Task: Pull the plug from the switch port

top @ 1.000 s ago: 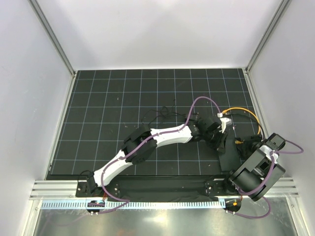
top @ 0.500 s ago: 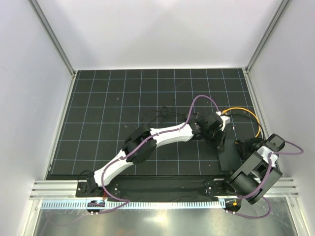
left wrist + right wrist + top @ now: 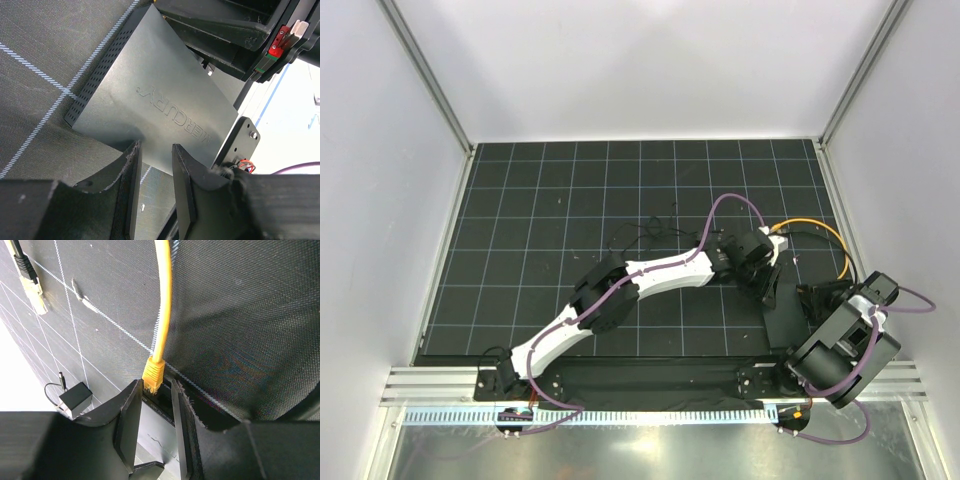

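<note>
The flat black switch box [image 3: 150,95], marked MERCURY, lies on the mat at the right [image 3: 782,322]. A yellow plug [image 3: 154,371] on a yellow cable [image 3: 825,232] sits in a port in the box's edge [image 3: 162,399]. My right gripper [image 3: 155,385] is open with a narrow gap. It hovers over the box top, its tips on either side of the plug's end without pinching it. My left gripper [image 3: 156,147] is narrowly open and empty, its tips over the box's opposite edge. In the top view, the left gripper [image 3: 770,288] and right gripper [image 3: 810,297] flank the box.
A tiny black adapter block [image 3: 75,397] on thin wire lies left of the plug. A black cable with a clear plug [image 3: 31,287] lies farther off. Thin black wires [image 3: 645,232] tangle mid-mat. The right wall rail [image 3: 835,215] runs close by.
My right gripper has edged slightly left toward the box and plug. My left wrist has shifted a little up and left. The plug stays in the port.
</note>
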### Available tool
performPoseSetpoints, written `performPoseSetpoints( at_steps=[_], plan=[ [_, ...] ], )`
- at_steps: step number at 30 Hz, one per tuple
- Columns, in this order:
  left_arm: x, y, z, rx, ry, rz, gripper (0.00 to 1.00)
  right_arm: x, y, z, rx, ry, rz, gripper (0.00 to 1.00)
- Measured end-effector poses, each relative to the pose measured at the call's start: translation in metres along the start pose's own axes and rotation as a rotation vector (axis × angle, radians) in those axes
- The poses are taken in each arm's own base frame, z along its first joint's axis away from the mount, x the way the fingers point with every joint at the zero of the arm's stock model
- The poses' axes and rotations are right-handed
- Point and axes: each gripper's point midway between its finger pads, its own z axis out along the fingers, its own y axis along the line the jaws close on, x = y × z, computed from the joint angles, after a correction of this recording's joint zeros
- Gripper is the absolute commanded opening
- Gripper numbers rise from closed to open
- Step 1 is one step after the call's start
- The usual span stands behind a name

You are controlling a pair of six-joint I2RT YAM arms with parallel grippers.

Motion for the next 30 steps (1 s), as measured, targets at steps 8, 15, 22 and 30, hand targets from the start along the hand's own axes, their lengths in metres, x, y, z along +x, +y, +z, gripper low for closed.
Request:
performPoseSetpoints(
  at_steps=[8,15,22,30],
  plan=[
    [0.001,0.001,-0.001,0.003,0.007,-0.004,0.34,0.0,0.001,0.0,-0.006,0.0,-0.001,0.47],
    [0.001,0.001,-0.001,0.007,0.009,-0.003,0.37,-0.002,0.004,-0.002,-0.015,-0.01,-0.013,0.51],
    [0.005,0.008,-0.012,-0.036,0.002,0.0,0.45,-0.001,0.004,-0.002,0.023,0.008,-0.019,0.54],
    [-0.004,0.021,-0.055,-0.131,-0.042,-0.03,0.43,-0.002,0.015,0.0,0.127,0.034,-0.088,0.57]
  ],
)
